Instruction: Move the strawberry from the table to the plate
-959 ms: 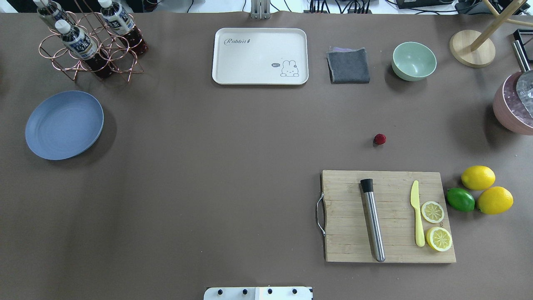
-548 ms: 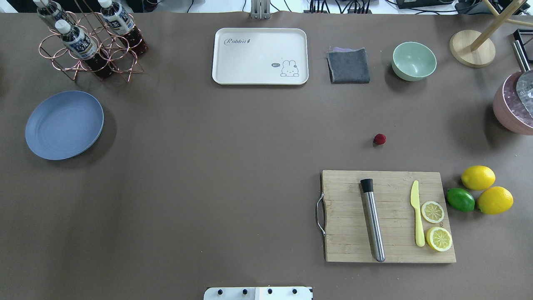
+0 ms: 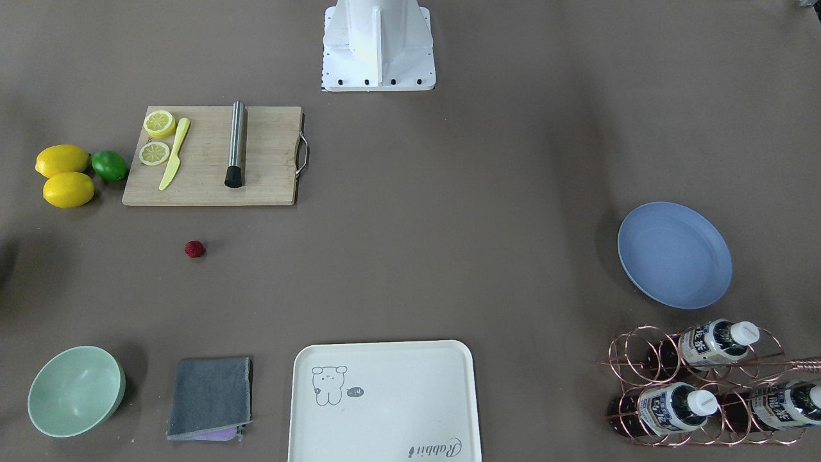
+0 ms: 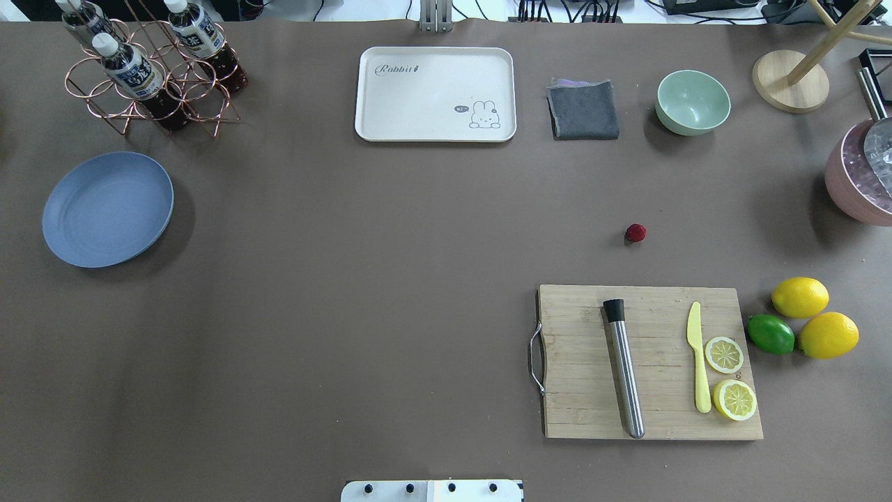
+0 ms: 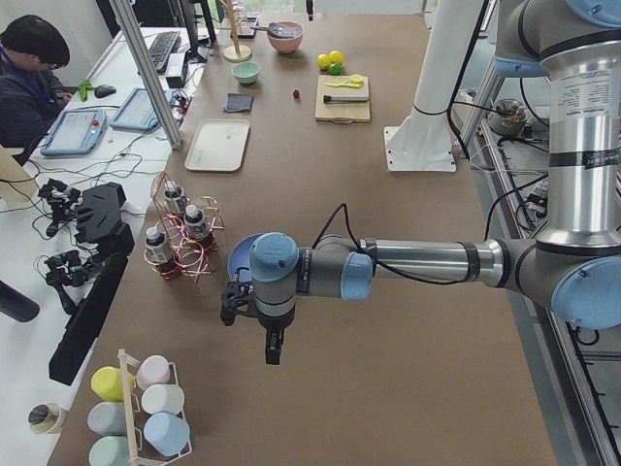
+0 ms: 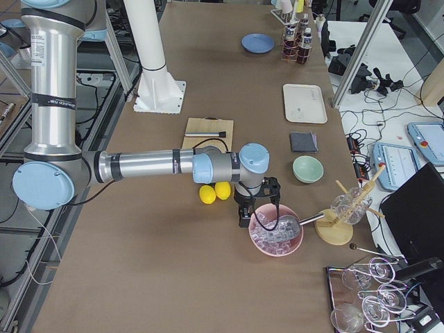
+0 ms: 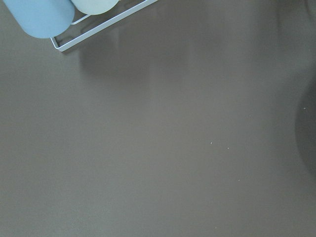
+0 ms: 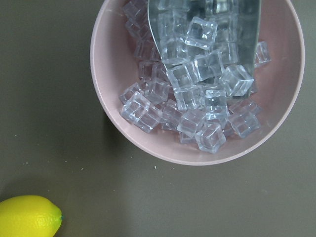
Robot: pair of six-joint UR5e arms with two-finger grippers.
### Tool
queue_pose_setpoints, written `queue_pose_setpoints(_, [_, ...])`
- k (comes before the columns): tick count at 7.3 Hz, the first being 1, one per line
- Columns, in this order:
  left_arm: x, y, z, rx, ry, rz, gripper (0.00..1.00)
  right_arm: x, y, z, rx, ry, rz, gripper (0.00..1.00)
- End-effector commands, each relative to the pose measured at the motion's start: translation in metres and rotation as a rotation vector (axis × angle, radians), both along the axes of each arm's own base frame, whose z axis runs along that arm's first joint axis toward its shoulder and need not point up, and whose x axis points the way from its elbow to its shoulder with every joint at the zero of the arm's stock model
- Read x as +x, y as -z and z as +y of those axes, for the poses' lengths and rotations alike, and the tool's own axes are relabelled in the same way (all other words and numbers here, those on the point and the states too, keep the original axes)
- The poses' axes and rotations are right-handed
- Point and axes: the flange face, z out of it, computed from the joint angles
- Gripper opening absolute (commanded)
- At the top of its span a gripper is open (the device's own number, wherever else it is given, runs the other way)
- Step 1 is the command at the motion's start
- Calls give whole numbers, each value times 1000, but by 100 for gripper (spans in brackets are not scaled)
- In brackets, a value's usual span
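The strawberry (image 4: pixel 635 233) lies on the counter (image 4: pixel 348 279) just beyond the cutting board (image 4: pixel 578 362), well apart from the plate (image 4: pixel 108 209). Our right hand (image 6: pixel 244 219) hangs by the ice bowl (image 8: pixel 109 64), our left hand (image 5: pixel 275 351) near the plate; we cannot tell whether either is wide or narrow. We judge the tiny round berry may roll if a finger nudges it, or slip out over the long carry.

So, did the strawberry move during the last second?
No. The strawberry keeps the same gap from the far edge of the cutting board.
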Motion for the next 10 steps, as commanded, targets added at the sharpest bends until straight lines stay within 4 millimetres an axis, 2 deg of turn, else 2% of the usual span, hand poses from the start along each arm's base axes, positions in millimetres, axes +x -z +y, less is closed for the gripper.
queue_pose_setpoints(1, [0, 2, -3, 11, -3, 0, 98, -1, 1, -1, 3, 3, -3, 100])
queue_pose_setpoints(2, [0, 12, -15, 55, -1, -2, 98, -1, 1, -1, 1, 3, -3, 100])
queue_pose_setpoints(3, [2, 0, -15, 23, -4, 27, 98, -1, 0, -1, 0, 3, -3, 100])
queue_pose_setpoints(4, [6, 8, -24, 31, -7, 101, 98, -1, 1, -1, 2, 1, -3, 100])
queue_pose_setpoints(5, [8, 25, -30, 98, -19, 128, 98, -8, 19, -17, 20, 0, -8, 100])
queue_pose_setpoints(6, [8, 49, -48, 206, -12, 125, 98, -26, 34, -39, -5, 9, -9, 100])
queue_pose_setpoints(7, [7, 64, -60, 224, 15, 132, 98, -40, 61, -55, -46, -17, -20, 100])
queue_pose_setpoints(8, [40, 84, -83, 225, -16, 145, 98, -42, 74, -58, 3, -25, -28, 100])
queue_pose_setpoints(9, [59, 103, -99, 274, -54, 147, 98, -49, 94, -60, 83, -12, -33, 100])
queue_pose_setpoints(10, [65, 107, -103, 303, -63, 149, 100, -67, 112, -61, 190, 15, -10, 100])
